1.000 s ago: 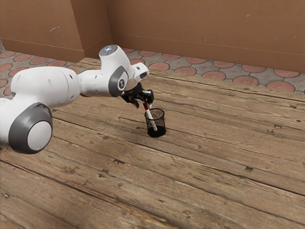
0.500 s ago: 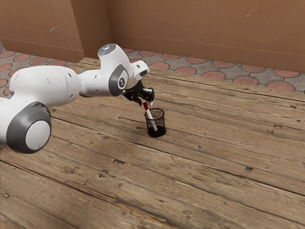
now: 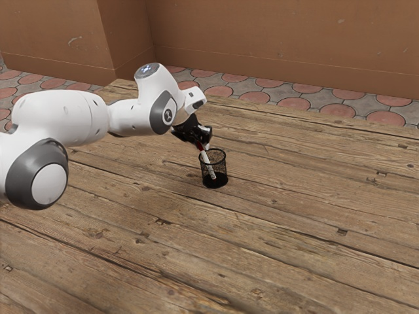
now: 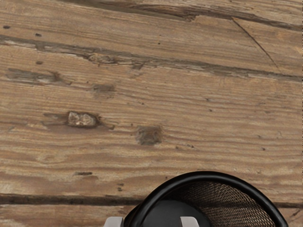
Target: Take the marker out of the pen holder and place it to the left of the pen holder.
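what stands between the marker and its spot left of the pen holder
The pen holder itself: its mesh wall and rim surround the lower part of the marker, which leans inside. It would probably need lifting over the rim before moving sideways. Past that, nothing visible stands in the way.

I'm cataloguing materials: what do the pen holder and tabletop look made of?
The pen holder looks like black-coated metal, slightly glossy: fine mesh under a smooth rim, though plastic is possible. The tabletop looks like worn, matte wood: grain and cracks show.
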You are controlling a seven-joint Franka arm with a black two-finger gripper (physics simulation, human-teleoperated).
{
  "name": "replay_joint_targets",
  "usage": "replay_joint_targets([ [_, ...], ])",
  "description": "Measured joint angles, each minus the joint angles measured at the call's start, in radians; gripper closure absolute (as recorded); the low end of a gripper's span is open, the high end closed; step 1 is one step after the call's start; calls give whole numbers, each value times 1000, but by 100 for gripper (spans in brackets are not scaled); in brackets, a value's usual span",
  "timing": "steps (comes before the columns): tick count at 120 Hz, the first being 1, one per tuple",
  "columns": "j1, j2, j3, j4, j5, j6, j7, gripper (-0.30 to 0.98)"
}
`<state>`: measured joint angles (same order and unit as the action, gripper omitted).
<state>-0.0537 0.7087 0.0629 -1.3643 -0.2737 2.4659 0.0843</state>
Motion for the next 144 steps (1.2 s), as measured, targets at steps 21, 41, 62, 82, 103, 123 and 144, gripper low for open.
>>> replay_joint_targets([
  [21, 0, -7, 0, 1, -25, 1, 14, 68],
  [41, -1, -49, -4, 0, -27, 1, 20, 70],
  [62, 9, -162, -5, -55, -21, -2, 28, 71],
  [82, 168, -154, -54, -28, -81, 6, 34, 71],
  [103, 304, -84, -129, -3, -187, 27, 40, 71],
  [123, 414, -31, -213, -1, -229, 43, 48, 70],
  [144, 486, 33, -267, 10, -316, 58, 58, 70],
])
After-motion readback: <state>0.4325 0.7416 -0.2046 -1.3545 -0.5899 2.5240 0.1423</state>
